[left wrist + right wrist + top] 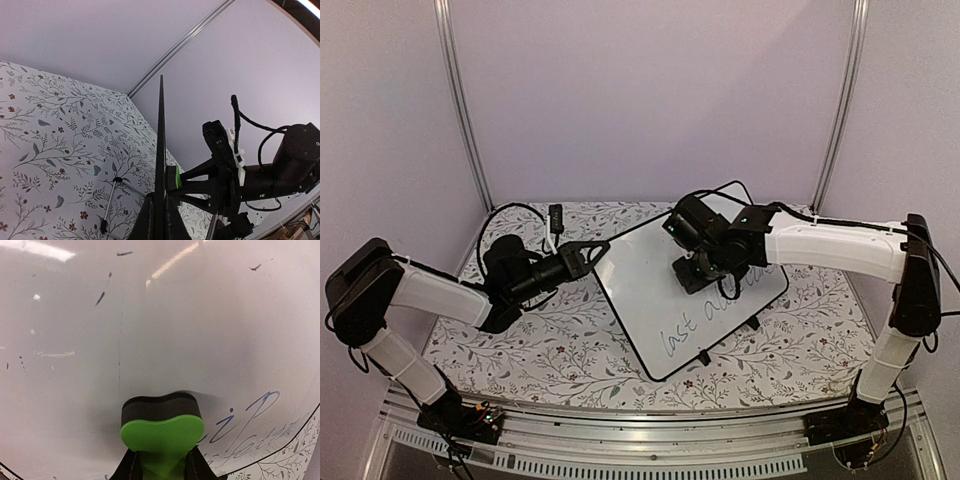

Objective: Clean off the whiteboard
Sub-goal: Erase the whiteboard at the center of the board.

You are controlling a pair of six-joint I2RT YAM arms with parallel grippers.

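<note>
The whiteboard (645,285) stands tilted at the middle of the table, with blue handwriting (705,322) along its near edge. My left gripper (601,248) is shut on the board's left rim, which the left wrist view shows edge-on as a thin black line (161,130) between the jaws of the left gripper (160,215). My right gripper (692,276) is shut on a green eraser (162,432) whose black felt presses flat on the board's white face (175,315), just left of the handwriting (250,425). The eraser (173,179) also shows against the board in the left wrist view.
A floral cloth (550,350) covers the table. A black cable loops over my left arm. Aluminium posts (460,100) and pale walls close the back and sides. A black clip foot (752,323) juts out at the board's near right edge.
</note>
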